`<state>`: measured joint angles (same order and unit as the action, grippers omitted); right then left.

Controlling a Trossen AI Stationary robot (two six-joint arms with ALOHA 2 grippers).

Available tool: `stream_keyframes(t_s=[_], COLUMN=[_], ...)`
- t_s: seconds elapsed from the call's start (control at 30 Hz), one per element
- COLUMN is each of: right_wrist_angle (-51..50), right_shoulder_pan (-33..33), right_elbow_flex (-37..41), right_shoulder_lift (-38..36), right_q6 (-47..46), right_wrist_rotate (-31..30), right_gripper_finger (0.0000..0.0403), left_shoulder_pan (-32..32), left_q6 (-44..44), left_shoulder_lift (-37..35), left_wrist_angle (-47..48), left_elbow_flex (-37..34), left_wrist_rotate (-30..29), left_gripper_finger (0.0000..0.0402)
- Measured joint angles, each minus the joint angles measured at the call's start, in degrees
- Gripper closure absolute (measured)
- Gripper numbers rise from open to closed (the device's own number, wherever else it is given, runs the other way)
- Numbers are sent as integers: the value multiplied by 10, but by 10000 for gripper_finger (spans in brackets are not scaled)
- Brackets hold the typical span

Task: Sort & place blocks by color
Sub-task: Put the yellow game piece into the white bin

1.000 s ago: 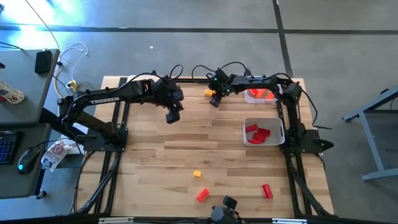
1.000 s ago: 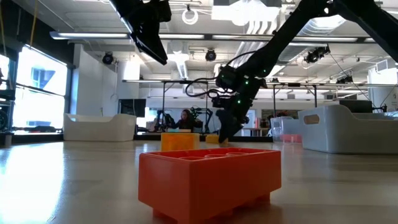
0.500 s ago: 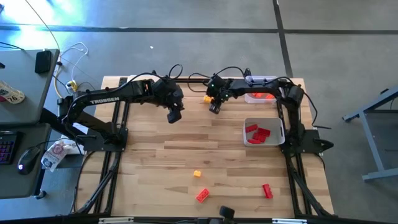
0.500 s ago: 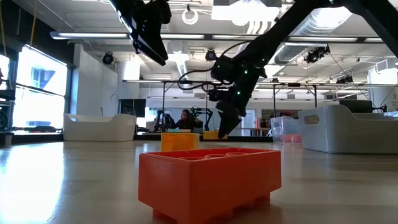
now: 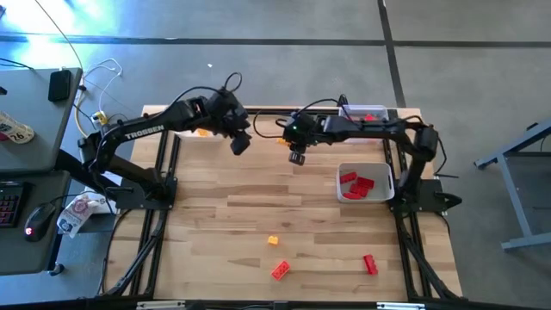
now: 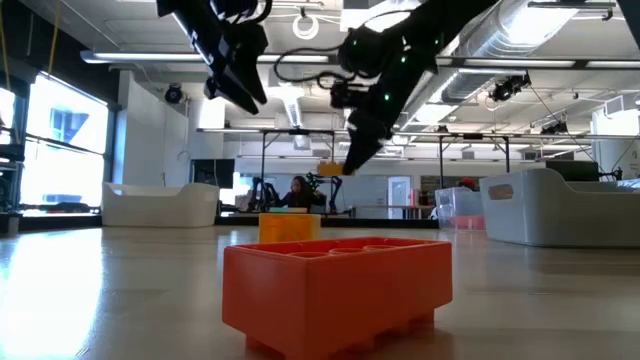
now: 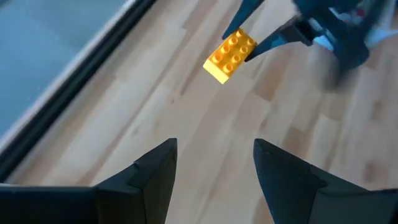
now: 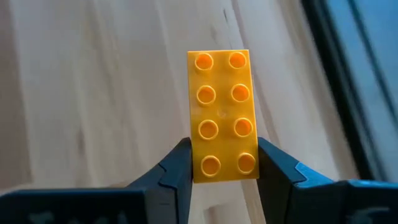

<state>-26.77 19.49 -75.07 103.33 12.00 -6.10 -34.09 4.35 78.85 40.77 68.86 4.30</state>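
Several small red studded plastic bricks (image 5: 356, 182) already lie in the white rectangular tray (image 5: 385, 173), just beyond and to the side of the right gripper (image 5: 297, 156). Another tray (image 5: 349, 110) at the table's back edge, behind that gripper, shows red pieces too. The right gripper is clenched on a yellow-orange studded plastic brick (image 8: 222, 114), pinching its long sides and holding it clear of the wooden table (image 5: 258, 207). Facing it, just apart, the left gripper (image 7: 214, 163) hangs with fingers spread and empty. Well away from both grippers, near the front edge, a small yellow brick (image 5: 273, 241), an orange brick (image 5: 280, 270) and a red brick (image 5: 370, 263) wait unsorted. By my judgement, sorting is partly done.
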Motion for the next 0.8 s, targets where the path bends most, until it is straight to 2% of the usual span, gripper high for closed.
stream_keyframes(t_s=[0.33, 0.63, 0.8], right_wrist_angle=[15, 54, 102], right_shoulder_pan=[-59, -104, -122], right_elbow_flex=[0, 0, 0], right_shoulder_lift=[-78, -93, -93], right_q6=[32, 95, 114], right_wrist_rotate=[-17, -70, -75], right_gripper_finger=[292, 292, 292], left_shoulder_pan=[-47, -46, -35], left_q6=[42, 157, 178], left_shoulder_lift=[0, 0, 0], left_wrist_angle=[-10, -43, -59], left_elbow_flex=[0, 0, 0], left_wrist_rotate=[131, 234, 246], left_gripper_finger=[202, 202, 202])
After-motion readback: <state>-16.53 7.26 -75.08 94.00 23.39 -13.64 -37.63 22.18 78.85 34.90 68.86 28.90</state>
